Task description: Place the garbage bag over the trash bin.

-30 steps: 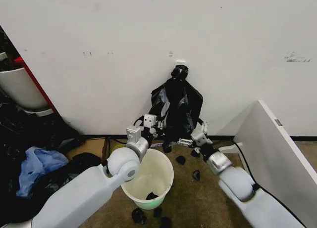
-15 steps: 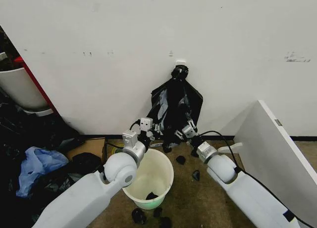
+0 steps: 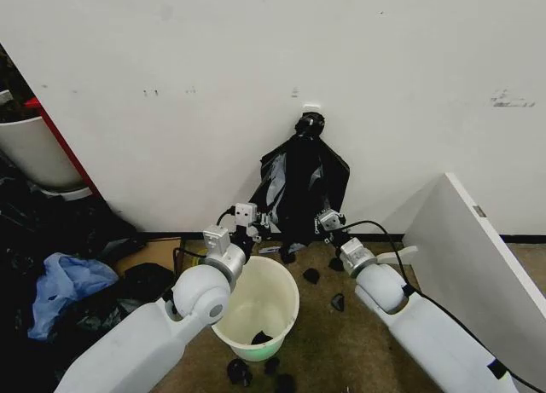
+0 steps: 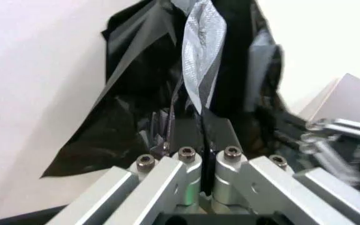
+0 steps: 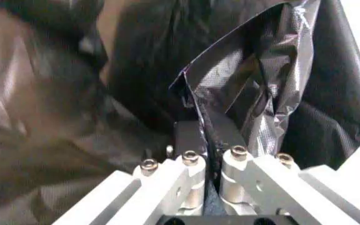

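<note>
The right tool (image 3: 325,217) has moved down to the garbage bag (image 3: 303,184) hanging against the wall above the trash bin (image 3: 256,303); both it and the left tool (image 3: 258,225) pinch film (jaws fully closed), ready to spread it.

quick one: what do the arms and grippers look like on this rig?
Both arms are smooth, rounded glossy white shells with silvery metal collars near the wrists and a round joint cap on the left elbow. Thin black cables loop beside each wrist. The left gripper and right gripper have bare silver aluminium finger bars joined by dark hex-socket screws, with dark finger pads.
</note>
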